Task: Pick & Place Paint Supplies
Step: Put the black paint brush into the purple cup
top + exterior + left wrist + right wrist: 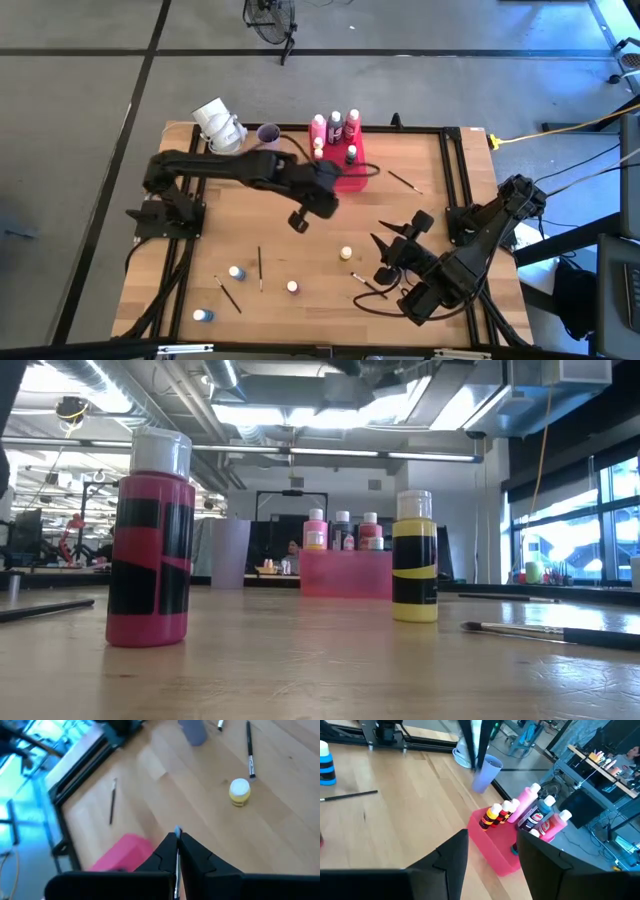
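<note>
My left gripper [177, 839] hangs high over the table's middle, beside the pink tray [352, 178], shut on a thin paintbrush [177, 830]. My right gripper [400, 232] stands open near the right side with nothing between its fingers; the tray [495, 847] shows beyond them. Several paint bottles stand in the tray. On the table stand a yellow bottle [346, 254], a red one [292, 287] and two blue ones [237, 272] [202, 315]. Brushes lie flat at the middle [260, 268], the near left [228, 292], the far right [403, 181] and under my right arm [365, 283]. My left gripper pinches the paintbrush between its two shut fingers, and the brush lies along them. The pale bluish tip [177, 829] sticks out past the fingertips; a silvery strip of the brush shows between the fingers. The fingers slant down toward the table's right side, and the brush is clear of the table.
A lilac cup [268, 133] stands left of the tray at the far edge, with a white object [218, 125] beside it. Black rails [455, 170] run along the table's sides. Bare wood lies between the tray and the loose bottles.
</note>
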`<state>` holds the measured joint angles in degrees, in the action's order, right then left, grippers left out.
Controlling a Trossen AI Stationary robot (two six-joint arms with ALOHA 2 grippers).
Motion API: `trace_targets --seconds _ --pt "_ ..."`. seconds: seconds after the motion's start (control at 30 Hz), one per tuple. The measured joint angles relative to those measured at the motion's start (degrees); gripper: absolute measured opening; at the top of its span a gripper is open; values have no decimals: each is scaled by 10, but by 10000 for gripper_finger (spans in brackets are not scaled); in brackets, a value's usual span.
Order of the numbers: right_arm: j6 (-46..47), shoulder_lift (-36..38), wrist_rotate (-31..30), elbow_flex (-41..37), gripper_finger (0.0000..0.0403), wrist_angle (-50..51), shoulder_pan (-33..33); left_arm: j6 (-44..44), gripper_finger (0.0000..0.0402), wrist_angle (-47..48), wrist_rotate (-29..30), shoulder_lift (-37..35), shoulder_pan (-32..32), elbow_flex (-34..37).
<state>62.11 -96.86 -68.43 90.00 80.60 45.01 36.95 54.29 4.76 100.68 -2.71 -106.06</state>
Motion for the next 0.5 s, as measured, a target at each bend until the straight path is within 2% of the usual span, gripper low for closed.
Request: trace_targets --seconds 0.17,0.3,0.5 --pt "0 0 -10 -1 171 -9 0 -34 3 56 16 -64 7 0" --pt "-6 0 -18 -1 171 -9 0 -34 3 61 6 -122 5 0" --pt "-24 0 -58 -1 171 -10 0 -67 3 59 46 -213 -6 0"
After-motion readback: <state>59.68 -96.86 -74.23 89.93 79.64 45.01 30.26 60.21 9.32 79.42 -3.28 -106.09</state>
